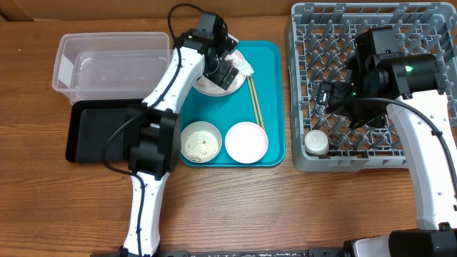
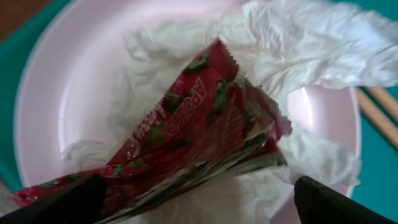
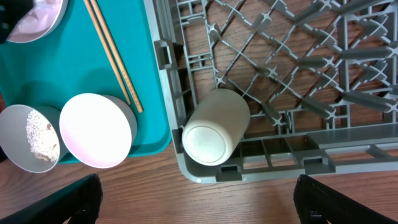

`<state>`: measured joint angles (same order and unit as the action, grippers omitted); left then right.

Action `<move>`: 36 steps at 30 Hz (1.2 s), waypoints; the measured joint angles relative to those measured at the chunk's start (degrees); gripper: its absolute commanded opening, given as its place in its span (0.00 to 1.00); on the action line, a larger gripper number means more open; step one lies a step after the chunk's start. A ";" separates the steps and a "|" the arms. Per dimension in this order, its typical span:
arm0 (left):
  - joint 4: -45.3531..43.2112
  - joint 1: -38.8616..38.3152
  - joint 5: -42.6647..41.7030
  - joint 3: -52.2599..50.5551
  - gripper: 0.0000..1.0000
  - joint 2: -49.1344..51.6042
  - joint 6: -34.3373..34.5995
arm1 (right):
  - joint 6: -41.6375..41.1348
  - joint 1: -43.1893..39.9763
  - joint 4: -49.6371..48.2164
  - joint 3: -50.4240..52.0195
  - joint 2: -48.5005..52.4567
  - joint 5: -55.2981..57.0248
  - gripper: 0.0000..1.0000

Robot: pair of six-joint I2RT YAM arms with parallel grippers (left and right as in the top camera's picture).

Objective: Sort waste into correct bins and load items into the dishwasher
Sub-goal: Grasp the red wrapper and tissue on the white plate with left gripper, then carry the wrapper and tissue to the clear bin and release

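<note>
The clear tub (image 1: 111,68) and black tray (image 1: 89,135) sit at the counter's left. Beside them on the teal tray (image 1: 271,64), the left jaws hang wide open over the pink plate (image 2: 68,81), with the red wrapper (image 2: 199,130) lying unclamped between them on the napkin (image 2: 311,37). A bowl of rice (image 1: 201,145), an empty bowl (image 1: 246,141) and chopsticks (image 1: 255,103) share that tray. Rightmost, the cup (image 3: 214,127) stands upside down in the grey rack (image 1: 371,160), in the near corner by the teal tray, with the right jaws spread wide and empty above.

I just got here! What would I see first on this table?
The bright teal tray in the middle grabs you first, and on its pink plate a shiny red wrapper lies on a crumpled white napkin. To the right, a small white cup sits in the near left corner of the grey rack.
</note>
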<state>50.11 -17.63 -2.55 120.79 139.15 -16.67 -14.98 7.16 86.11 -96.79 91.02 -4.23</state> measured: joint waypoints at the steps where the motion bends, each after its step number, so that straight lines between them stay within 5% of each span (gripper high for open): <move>1: 0.04 0.00 -0.02 0.00 0.98 0.72 0.07 | 0.02 0.00 0.02 0.00 0.00 -0.02 1.00; 4: 0.28 0.00 -0.70 0.00 0.88 2.32 0.63 | 0.04 0.00 0.04 -0.02 0.00 0.00 1.00; 7: -0.04 0.00 -0.68 0.04 0.68 2.29 1.31 | 0.02 0.00 0.00 0.00 0.00 0.02 1.00; 13: -0.13 0.00 -0.83 0.04 0.05 2.32 1.64 | 0.02 0.00 -0.20 0.00 0.00 0.00 1.00; 21: 3.65 0.00 -0.81 3.48 0.04 2.32 5.03 | 0.00 0.00 -0.52 0.00 0.00 0.00 1.00; 36: 27.06 2.03 -0.79 29.38 0.04 1.36 12.74 | 0.13 0.00 -2.10 0.00 0.00 0.00 1.00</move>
<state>77.17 -15.59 -3.33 150.17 140.51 -3.92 -14.85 7.16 84.01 -96.79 91.02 -4.23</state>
